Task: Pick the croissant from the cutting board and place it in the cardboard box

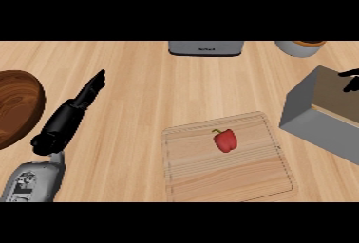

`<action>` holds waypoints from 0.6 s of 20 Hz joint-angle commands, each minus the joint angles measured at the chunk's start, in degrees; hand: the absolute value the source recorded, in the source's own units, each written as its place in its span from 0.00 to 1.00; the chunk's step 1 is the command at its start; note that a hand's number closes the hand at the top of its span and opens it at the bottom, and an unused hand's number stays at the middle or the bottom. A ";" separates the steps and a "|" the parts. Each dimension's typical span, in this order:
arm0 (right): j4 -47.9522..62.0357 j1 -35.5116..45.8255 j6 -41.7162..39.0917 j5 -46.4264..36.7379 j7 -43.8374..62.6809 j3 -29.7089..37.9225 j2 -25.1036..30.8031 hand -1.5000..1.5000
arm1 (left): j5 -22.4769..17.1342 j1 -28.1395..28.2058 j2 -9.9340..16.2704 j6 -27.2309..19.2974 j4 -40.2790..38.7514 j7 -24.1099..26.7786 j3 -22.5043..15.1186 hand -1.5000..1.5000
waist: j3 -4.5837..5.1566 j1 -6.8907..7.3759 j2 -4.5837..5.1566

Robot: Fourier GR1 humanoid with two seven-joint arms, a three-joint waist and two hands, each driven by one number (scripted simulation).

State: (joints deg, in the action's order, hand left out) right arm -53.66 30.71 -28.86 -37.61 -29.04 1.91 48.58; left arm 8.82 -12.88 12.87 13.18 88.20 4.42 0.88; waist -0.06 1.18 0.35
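Resting on the cutting board (pixel 228 163), a red pepper (pixel 225 140) lay; left hand (pixel 73 112) fingers straight; appliance (pixel 206 48) lettering unreadable.

A light wooden cutting board (pixel 228 161) is lying flat on the surface in the lower middle of the frame, slightly turned, with a groove running near its edge. No croissant is showing on it; a small red bell pepper (pixel 225 140) with a green stem is resting on its upper half. The box (pixel 324 114) is sitting at the right edge, grey-walled with a brown inside, possibly cardboard, partly cropped by the frame.
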 commanded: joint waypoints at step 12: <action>24.11 12.03 -10.71 34.88 11.64 29.26 -6.26 0.00 | -0.45 0.98 0.04 0.71 2.39 -1.36 -0.04 0.50 | -0.03 0.41 -0.07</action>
State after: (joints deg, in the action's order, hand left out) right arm -37.16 38.91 -37.01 -8.52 -22.53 25.36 41.17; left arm 8.84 -12.34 13.03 13.21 88.62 4.21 1.29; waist -0.07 0.63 0.15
